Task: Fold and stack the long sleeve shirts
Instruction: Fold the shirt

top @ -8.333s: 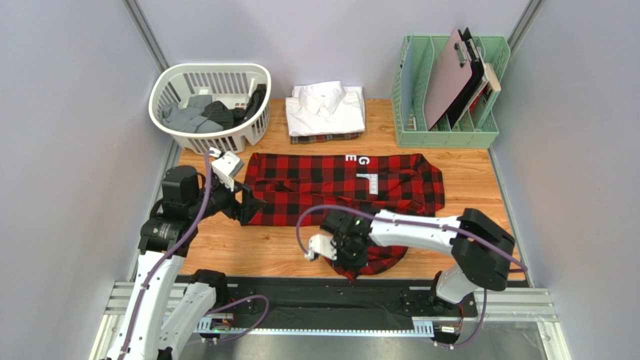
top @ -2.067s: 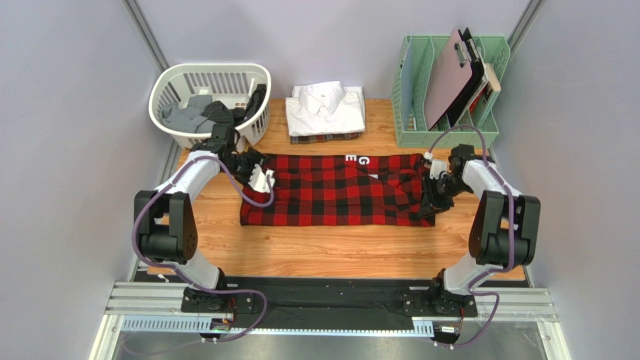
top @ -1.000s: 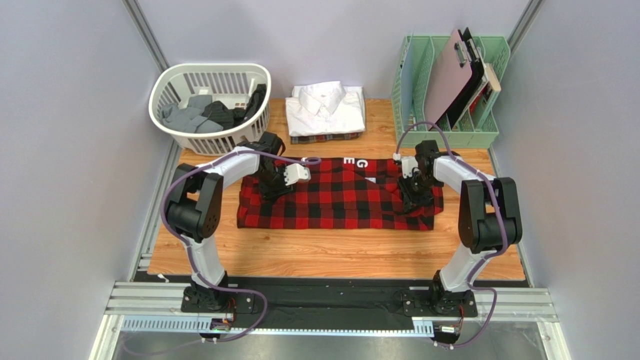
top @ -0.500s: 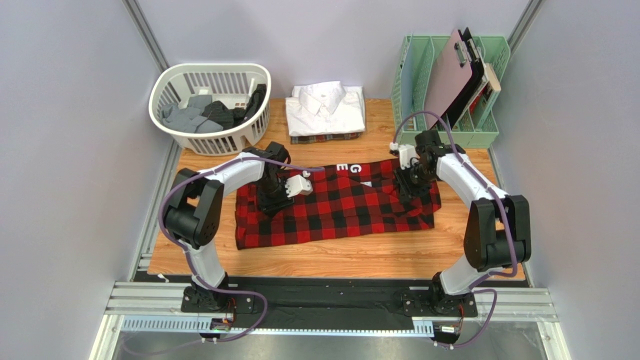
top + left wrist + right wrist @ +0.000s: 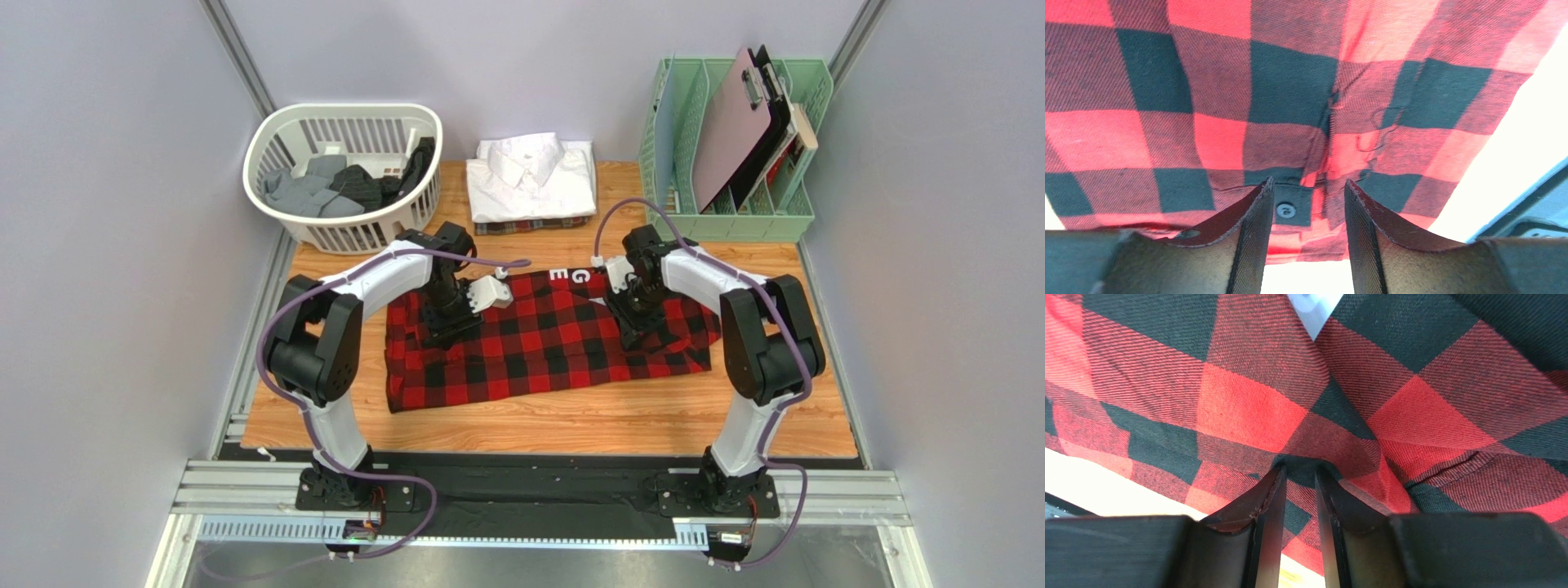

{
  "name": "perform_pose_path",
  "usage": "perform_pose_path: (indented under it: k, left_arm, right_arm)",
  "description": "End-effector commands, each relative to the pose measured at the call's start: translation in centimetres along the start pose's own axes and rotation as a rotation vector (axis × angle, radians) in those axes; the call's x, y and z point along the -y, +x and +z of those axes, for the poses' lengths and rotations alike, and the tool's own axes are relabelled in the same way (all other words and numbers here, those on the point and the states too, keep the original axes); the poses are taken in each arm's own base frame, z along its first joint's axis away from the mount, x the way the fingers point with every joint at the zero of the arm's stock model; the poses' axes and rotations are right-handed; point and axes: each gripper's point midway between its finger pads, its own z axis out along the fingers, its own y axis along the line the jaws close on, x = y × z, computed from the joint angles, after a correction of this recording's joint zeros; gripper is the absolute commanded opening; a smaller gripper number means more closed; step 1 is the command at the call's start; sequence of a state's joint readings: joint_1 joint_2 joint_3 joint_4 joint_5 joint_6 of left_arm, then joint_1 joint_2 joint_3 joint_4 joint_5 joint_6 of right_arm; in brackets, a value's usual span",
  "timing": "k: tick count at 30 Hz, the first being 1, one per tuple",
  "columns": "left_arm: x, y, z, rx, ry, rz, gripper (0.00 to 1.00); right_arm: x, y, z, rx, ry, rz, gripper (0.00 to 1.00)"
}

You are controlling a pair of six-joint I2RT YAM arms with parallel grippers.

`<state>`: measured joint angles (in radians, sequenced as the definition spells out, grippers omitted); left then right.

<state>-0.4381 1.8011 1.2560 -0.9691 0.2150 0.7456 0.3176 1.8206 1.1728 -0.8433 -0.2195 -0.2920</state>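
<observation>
In the top view, the left claw point(image 5: 451, 316) sits left of centre over the red-and-black flannel shirt point(image 5: 540, 355), below its upper edge. Its wrist view shows the jaws partly closed above the button placket. The shirt lies mid-frame on the worktop point(image 5: 552, 417), its long axis running left to right, with the upper edge flat and most of the cloth spread below both claws. Right of centre, the right claw point(image 5: 632, 321) is down on the shirt below the same upper edge, jaws narrow on a ridge of cloth. Each claw is at its own side, roughly level with the other, so the fold probably runs along the long axis, carrying the upper edge toward the bottom of the frame. The folded white shirt point(image 5: 534, 172) lies at upper centre on the dark plaid shirt point(image 5: 530, 226), apart from the flannel.
</observation>
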Motion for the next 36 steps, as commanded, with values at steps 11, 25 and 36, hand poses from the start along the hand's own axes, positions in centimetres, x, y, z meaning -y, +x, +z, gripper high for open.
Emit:
perform_pose_path:
  k: [11, 25, 36]
  left_arm:
    - [4.0, 8.1, 1.9, -0.237, 0.077, 0.072, 0.38]
    - [7.7, 6.9, 1.5, -0.223, 0.207, 0.059, 0.32]
    - [12.8, 1.3, 3.3, -0.251, 0.292, 0.282, 0.29]
  right_arm:
    - [-3.9, -4.3, 3.7, -0.006, 0.081, -0.26, 0.31]
    - [-0.6, -9.5, 4.6, -0.018, 0.222, -0.34, 0.29]
    - [2.1, -8.4, 3.1, 0.016, 0.145, -0.275, 0.31]
